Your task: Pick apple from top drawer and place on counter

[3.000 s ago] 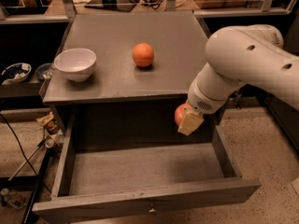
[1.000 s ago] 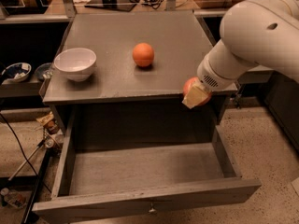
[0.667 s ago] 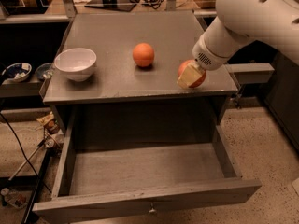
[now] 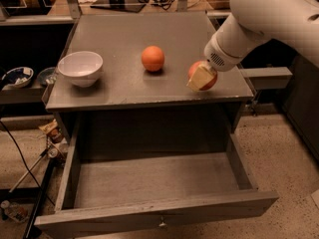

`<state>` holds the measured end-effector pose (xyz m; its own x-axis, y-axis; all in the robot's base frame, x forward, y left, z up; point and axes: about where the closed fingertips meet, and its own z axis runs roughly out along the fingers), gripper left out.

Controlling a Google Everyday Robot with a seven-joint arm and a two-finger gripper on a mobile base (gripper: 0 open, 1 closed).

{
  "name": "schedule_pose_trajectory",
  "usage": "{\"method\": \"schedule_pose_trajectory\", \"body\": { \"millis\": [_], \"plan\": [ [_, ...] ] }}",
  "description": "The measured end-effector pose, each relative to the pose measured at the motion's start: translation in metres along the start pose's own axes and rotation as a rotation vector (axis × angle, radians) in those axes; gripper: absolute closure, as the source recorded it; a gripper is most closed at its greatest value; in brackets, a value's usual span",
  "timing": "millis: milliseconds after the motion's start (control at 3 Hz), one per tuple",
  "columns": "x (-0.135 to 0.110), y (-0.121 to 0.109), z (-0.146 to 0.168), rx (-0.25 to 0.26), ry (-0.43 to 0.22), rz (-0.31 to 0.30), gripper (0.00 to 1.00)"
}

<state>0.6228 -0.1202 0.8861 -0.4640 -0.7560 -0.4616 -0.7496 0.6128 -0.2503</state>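
The red apple (image 4: 201,73) is held in my gripper (image 4: 202,77) just over the right side of the grey counter (image 4: 124,39); it does not touch the surface. The gripper is shut on the apple, with one pale finger (image 4: 198,78) across its front. The white arm comes in from the upper right. The top drawer (image 4: 154,180) stands pulled wide open below the counter, and its inside shows nothing in it. Its small metal knob (image 4: 161,223) shows on the front panel.
A smooth orange fruit (image 4: 152,58) sits in the middle of the counter, left of the apple. A white bowl (image 4: 80,68) stands at the counter's left edge. Cables and clutter lie on the floor at the left. Dishes sit on a low shelf at the far left.
The gripper has carried the apple up out of the drawer's right side and over the counter's front edge to its right part. The orange fruit, bowl and drawer have not moved.
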Motion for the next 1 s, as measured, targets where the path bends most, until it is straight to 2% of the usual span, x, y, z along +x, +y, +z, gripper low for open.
{"method": "schedule_pose_trajectory", "body": {
  "millis": [667, 1000],
  "plan": [
    [-0.029, -0.017, 0.017, -0.070, -0.005, -0.063, 1.00],
    [-0.032, -0.018, 0.016, -0.070, -0.009, -0.065, 1.00]
  ]
}}
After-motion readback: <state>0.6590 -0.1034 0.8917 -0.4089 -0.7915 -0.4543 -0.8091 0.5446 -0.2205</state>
